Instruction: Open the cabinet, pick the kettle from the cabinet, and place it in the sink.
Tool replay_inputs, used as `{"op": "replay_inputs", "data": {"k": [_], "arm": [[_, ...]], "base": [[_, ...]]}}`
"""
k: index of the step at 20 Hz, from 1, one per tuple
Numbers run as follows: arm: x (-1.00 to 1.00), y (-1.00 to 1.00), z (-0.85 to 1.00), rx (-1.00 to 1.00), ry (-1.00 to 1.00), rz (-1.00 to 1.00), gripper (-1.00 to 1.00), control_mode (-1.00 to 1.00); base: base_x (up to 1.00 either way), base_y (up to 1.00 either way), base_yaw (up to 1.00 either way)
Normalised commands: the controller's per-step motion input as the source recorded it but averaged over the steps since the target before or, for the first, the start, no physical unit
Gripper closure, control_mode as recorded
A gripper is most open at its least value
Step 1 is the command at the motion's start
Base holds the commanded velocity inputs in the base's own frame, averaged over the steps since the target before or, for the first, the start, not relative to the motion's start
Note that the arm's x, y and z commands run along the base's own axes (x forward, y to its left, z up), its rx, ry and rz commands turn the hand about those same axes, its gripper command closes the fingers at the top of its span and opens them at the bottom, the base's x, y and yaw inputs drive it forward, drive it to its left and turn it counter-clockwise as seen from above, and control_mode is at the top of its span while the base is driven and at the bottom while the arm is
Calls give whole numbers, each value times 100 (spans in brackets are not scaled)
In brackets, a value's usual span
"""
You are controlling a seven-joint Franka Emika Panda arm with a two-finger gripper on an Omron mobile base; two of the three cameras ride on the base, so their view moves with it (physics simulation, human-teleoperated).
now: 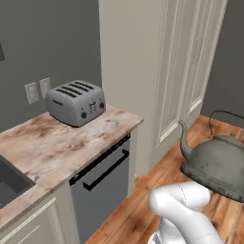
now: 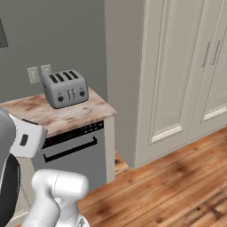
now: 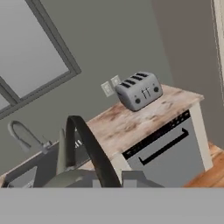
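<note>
Base views flank arm, share toaster (image 1: 76,102)

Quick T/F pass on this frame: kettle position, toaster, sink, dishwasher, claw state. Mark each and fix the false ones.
1. The kettle hangs in the air above the wood floor. True.
2. The toaster stands on the floor. False: it stands on the marble counter, near the wall outlets.
3. The kettle already rests in the sink. False: the sink lies far to its left, with nothing of the kettle in it.
4. A dishwasher with a black bar handle sits under the counter. True.
5. The claw is open and holds nothing. False: the kettle's wire handle arches close before the hand camera, so the claw is shut on it.
</note>
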Motion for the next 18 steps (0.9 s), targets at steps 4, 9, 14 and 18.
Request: {"op": "replay_inputs", "data": {"k": [4,9,14,18], "arm": [[0,0,0,0,0,0,100,100],[0,0,0,0,0,0,100,100],[0,0,0,0,0,0,100,100],[0,0,0,0,0,0,100,100]], "base": [[-36,83,24],[0,88,20],[7,70,20],[25,43,15]]}}
